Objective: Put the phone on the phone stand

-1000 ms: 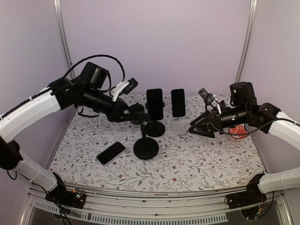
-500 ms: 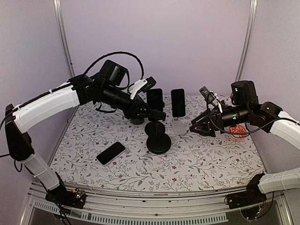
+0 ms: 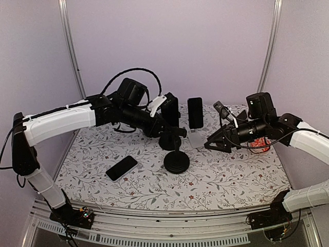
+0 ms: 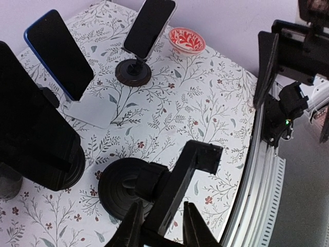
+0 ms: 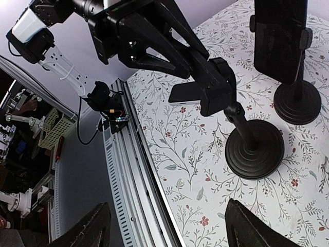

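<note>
Phone stand (image 3: pixel 176 160) is being carried to the right above tabletop (image 3: pixel 231 180) w/ left end effector (image 3: pixel 172 133) clamping its cradle, right end effector (image 3: pixel 209 144) is hovering wide open & empty, and phone (image 3: pixel 122 167) is lying flat front-left, awaiting pickup.

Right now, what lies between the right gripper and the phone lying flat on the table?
The top view shows the empty black phone stand, held by the left gripper, between the right gripper and the flat phone.
</note>
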